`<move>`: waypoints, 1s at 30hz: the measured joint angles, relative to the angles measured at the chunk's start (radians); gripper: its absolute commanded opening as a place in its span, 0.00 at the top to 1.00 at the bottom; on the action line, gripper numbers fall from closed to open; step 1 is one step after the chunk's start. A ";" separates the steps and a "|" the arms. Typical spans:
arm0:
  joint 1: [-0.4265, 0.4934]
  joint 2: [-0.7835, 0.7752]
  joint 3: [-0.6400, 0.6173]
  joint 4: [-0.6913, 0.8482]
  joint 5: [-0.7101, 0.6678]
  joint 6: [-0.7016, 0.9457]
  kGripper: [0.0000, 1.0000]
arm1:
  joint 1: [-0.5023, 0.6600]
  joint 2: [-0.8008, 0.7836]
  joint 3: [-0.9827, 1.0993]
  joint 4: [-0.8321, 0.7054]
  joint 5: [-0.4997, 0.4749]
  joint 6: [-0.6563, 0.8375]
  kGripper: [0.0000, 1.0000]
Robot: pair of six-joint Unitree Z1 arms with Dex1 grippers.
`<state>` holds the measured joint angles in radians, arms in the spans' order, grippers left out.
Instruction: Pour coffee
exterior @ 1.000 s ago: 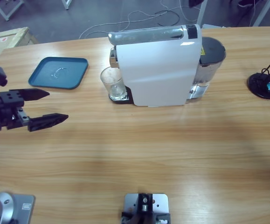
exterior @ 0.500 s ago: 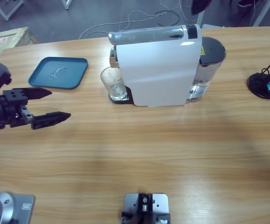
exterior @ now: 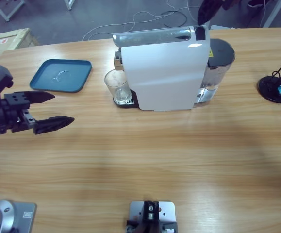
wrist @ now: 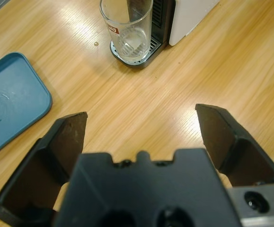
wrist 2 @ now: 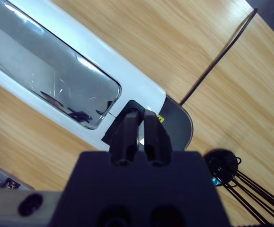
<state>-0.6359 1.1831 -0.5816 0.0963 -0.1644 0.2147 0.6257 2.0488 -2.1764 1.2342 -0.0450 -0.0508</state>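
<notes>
A white coffee machine (exterior: 164, 73) stands at the table's middle back, with a clear glass (exterior: 117, 85) on its drip tray under the spout. The glass (wrist: 127, 26) looks clear inside; I see no amber coffee in it. My left gripper (exterior: 45, 109) hovers open over bare wood at the left, pointing toward the glass from well short of it (wrist: 141, 127). Coming in from the top edge, my right gripper (exterior: 203, 17) is shut, and its tips (wrist 2: 137, 123) sit right over the black button (wrist 2: 127, 111) at the end of the machine's silver top (wrist 2: 56, 80).
A blue tray (exterior: 61, 75) lies flat at the back left, left of the glass. The machine's dark water tank (exterior: 220, 58) sits at its right end. A black wire stand (exterior: 276, 87) is at the far right. Cables trail on the floor behind the table.
My left gripper has crept slightly to the right, still open. The right gripper has come down into the high view at the top edge, toward the machine's black button.
</notes>
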 measured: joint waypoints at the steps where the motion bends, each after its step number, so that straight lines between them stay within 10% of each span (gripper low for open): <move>1: 0.000 0.000 0.000 0.000 0.000 0.000 0.02 | 0.000 0.000 0.000 0.000 0.000 0.000 1.00; 16: 0.000 0.000 0.006 -0.001 0.000 0.000 0.02 | 0.000 -0.007 0.041 -0.011 0.000 0.000 1.00; 17: 0.000 0.000 0.006 -0.001 0.000 0.000 0.02 | 0.000 -0.008 0.042 -0.012 -0.001 0.000 0.91; 18: 0.000 0.000 0.006 -0.001 0.000 0.000 0.02 | 0.000 -0.010 0.043 -0.015 -0.001 0.000 0.33; 19: 0.000 0.000 0.006 -0.001 0.000 0.000 0.02 | 0.000 -0.013 0.045 -0.021 -0.001 0.000 0.03; 30: 0.000 0.000 0.006 -0.001 0.000 0.000 0.02 | 0.048 -0.202 0.192 -0.110 -0.012 0.092 0.00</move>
<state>-0.6360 1.1833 -0.5757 0.0949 -0.1645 0.2146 0.6733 1.8470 -1.9847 1.1241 -0.0575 0.0411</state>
